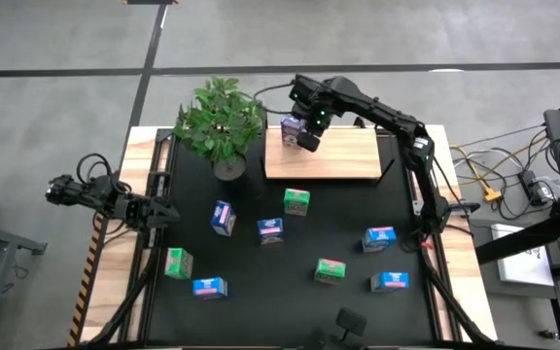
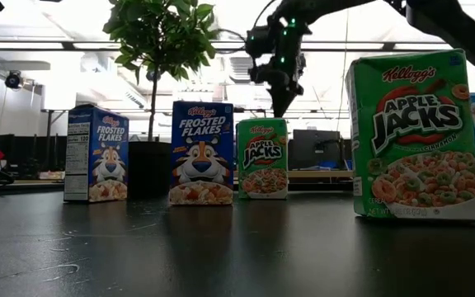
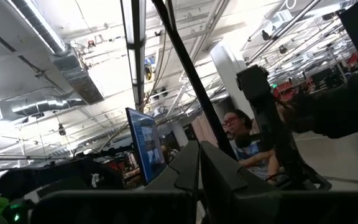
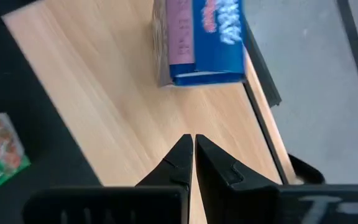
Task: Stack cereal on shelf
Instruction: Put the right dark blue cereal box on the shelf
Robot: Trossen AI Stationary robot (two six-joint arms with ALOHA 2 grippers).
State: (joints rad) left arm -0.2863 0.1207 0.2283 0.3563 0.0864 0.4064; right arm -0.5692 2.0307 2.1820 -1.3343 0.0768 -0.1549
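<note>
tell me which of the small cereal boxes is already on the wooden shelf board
The dark blue-purple cardboard cereal box at the light wood shelf board's left end, beside the right gripper. The other boxes are down on the black mat.

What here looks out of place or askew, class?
Nothing spilled or damaged. Only one dark blue cereal box stands on the shelf; eight others sit scattered at odd angles on the black mat.

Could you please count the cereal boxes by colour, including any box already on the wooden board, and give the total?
Dark blue-purple boxes: 3 (one of them on the wooden board)
Green boxes: 3
Light blue boxes: 3
Total: 9
</note>
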